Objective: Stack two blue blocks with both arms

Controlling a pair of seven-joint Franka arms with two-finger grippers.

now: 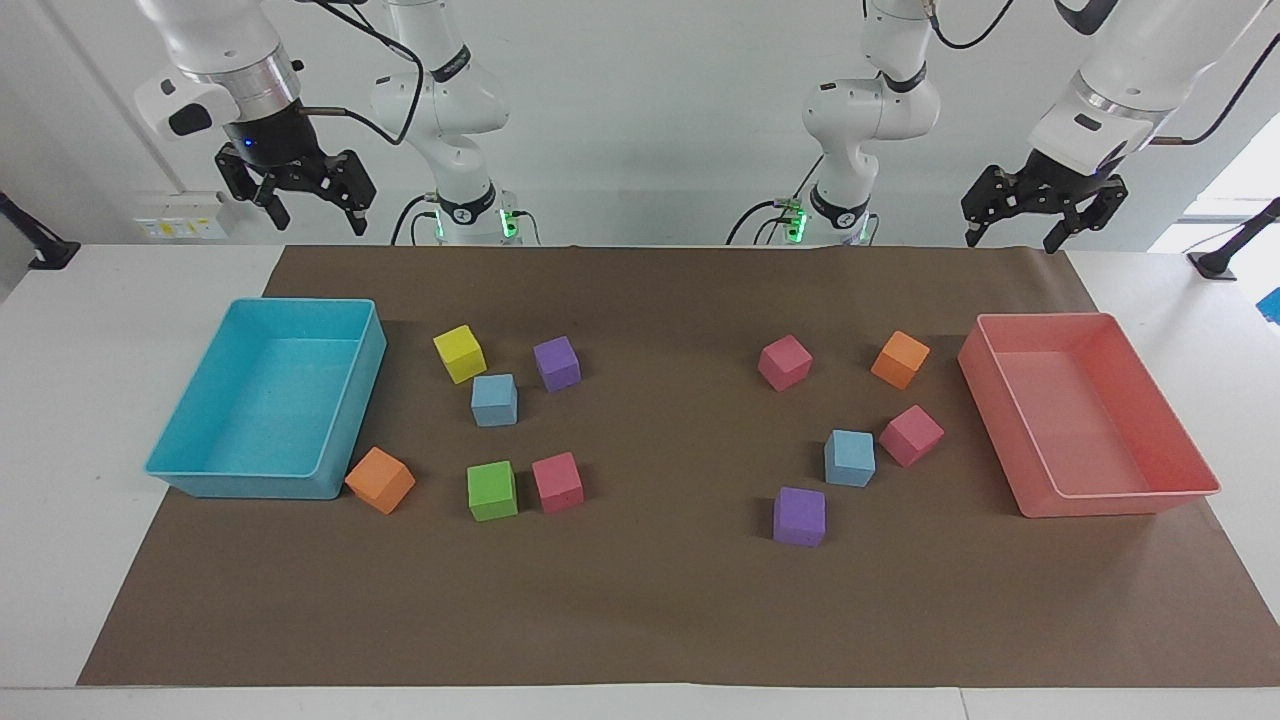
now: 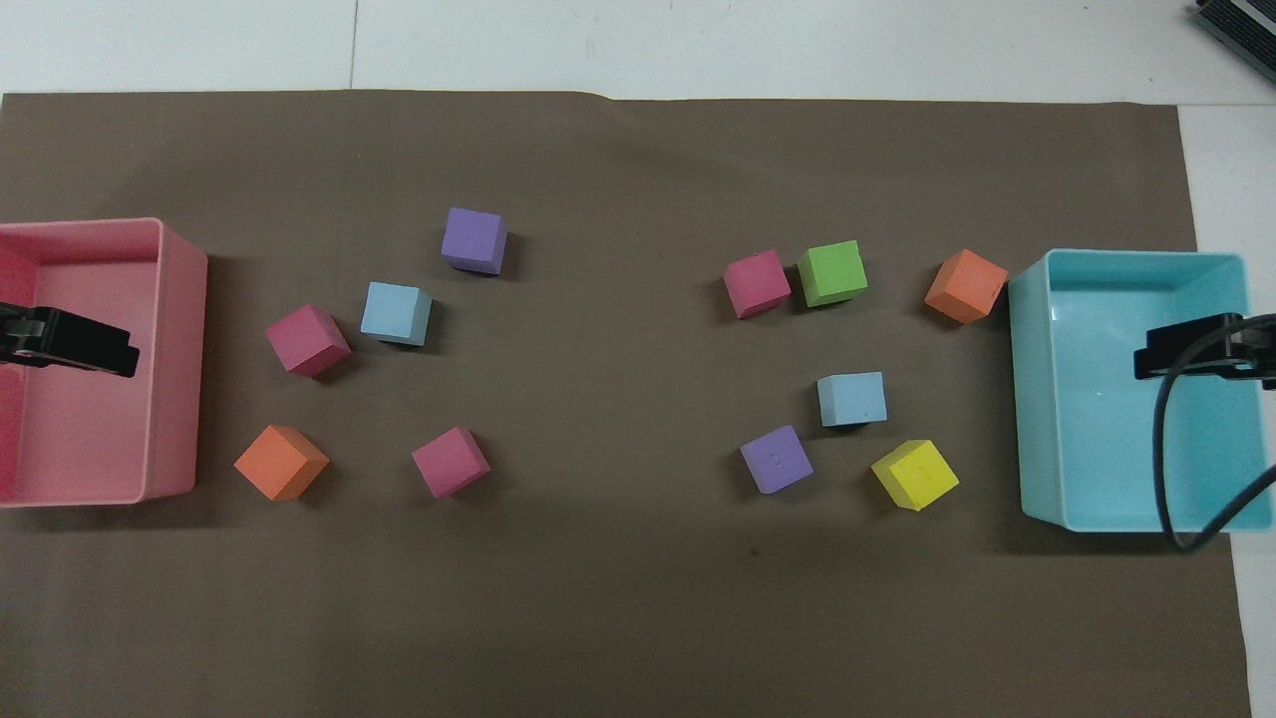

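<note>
Two sky-blue foam blocks sat apart between empty turquoise tray and pink tray; left gripper and right gripper hung open.

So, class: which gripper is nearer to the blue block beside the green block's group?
Right. The right gripper hangs above the turquoise tray near that blue block; the left gripper hangs above the pink tray.

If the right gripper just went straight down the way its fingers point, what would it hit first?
Probably the large turquoise plastic tray: in the overhead view the open right gripper hangs over its floor. It is high up, so depth is uncertain.
</note>
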